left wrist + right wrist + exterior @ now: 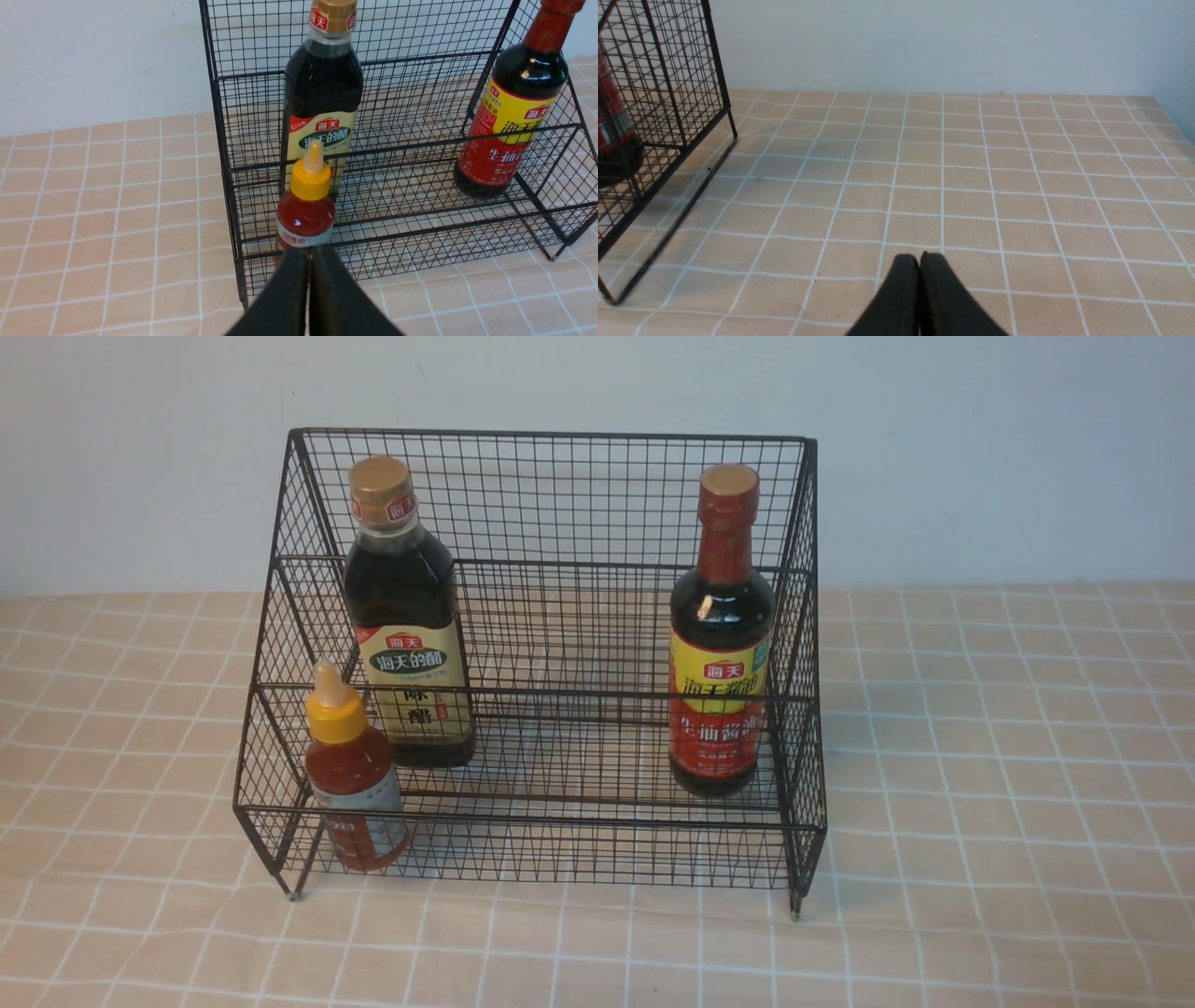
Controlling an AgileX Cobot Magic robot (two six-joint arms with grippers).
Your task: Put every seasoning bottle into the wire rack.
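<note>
The black wire rack (pixel 560 495) stands on the checked cloth with all three seasoning bottles upright inside. The small red sauce bottle (pixel 350 775) with a yellow nozzle cap is at the front left of the lower tier. Behind it stands the gold-capped dark bottle (pixel 406 616). The red-necked dark bottle (pixel 721 644) is at the right. Neither arm shows in the front view. My left gripper (pixel 308 254) is shut and empty, in front of the rack (pixel 224 140) and short of the red sauce bottle (pixel 306 214). My right gripper (pixel 920 259) is shut and empty over bare cloth.
A pale wall runs behind the table. In the right wrist view the rack's side (pixel 668 93) is at one edge, with the red-necked bottle (pixel 612 126) partly seen through the mesh. Tan checked cloth (pixel 1008 756) covers the table on both sides of the rack.
</note>
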